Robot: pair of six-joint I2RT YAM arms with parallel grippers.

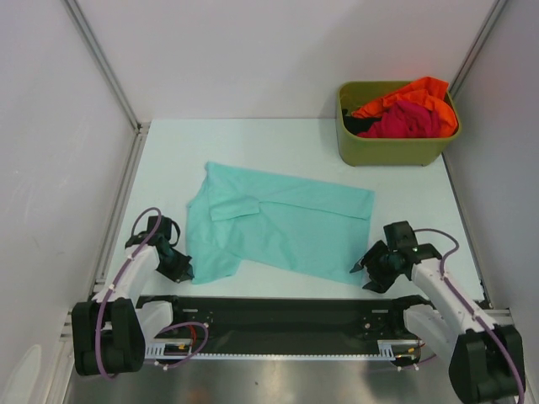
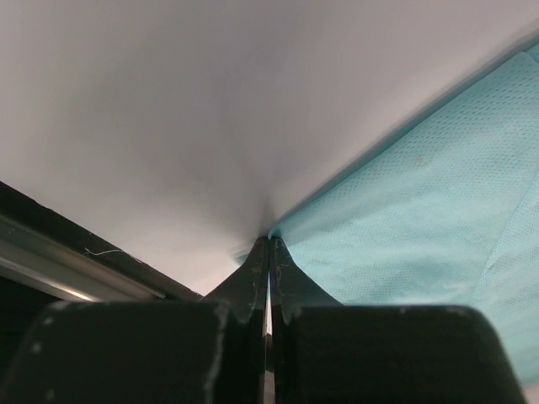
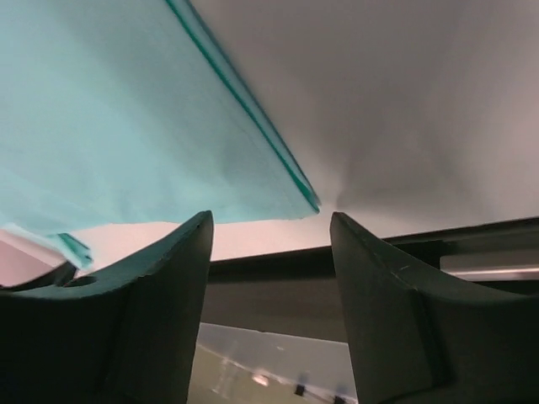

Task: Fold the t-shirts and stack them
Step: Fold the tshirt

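While both arms crouch low at the near edge of the table [image 1: 253, 143], the near hem of the teal t-shirt [image 1: 286, 227] runs between them, and that hem is what the next move depends on. The left gripper [image 1: 181, 268] sits at the shirt's near-left corner. In its wrist view the fingers are pressed together, their tips meeting right where the cloth edge begins, though I cannot tell whether any fabric is caught between them. The right gripper [image 1: 366, 276] is just off the near-right corner with its jaws apart and nothing in them. Its wrist view shows that corner lying just ahead of the gap, nearer the right-hand finger. Each arm therefore has its own corner closest, and the cloth spreads away from both toward the far side. The shirt lies mostly flat, its long axis crossing the table left to right and dipping toward the right arm, with a sleeve folded over near the left end. My judgement is that a fold would carry the near hem away from the arms. Well beyond, in the far-right corner, the olive bin [image 1: 396, 156] holds the orange t-shirt [image 1: 417, 91] and the magenta t-shirt [image 1: 408, 120], bunched together.
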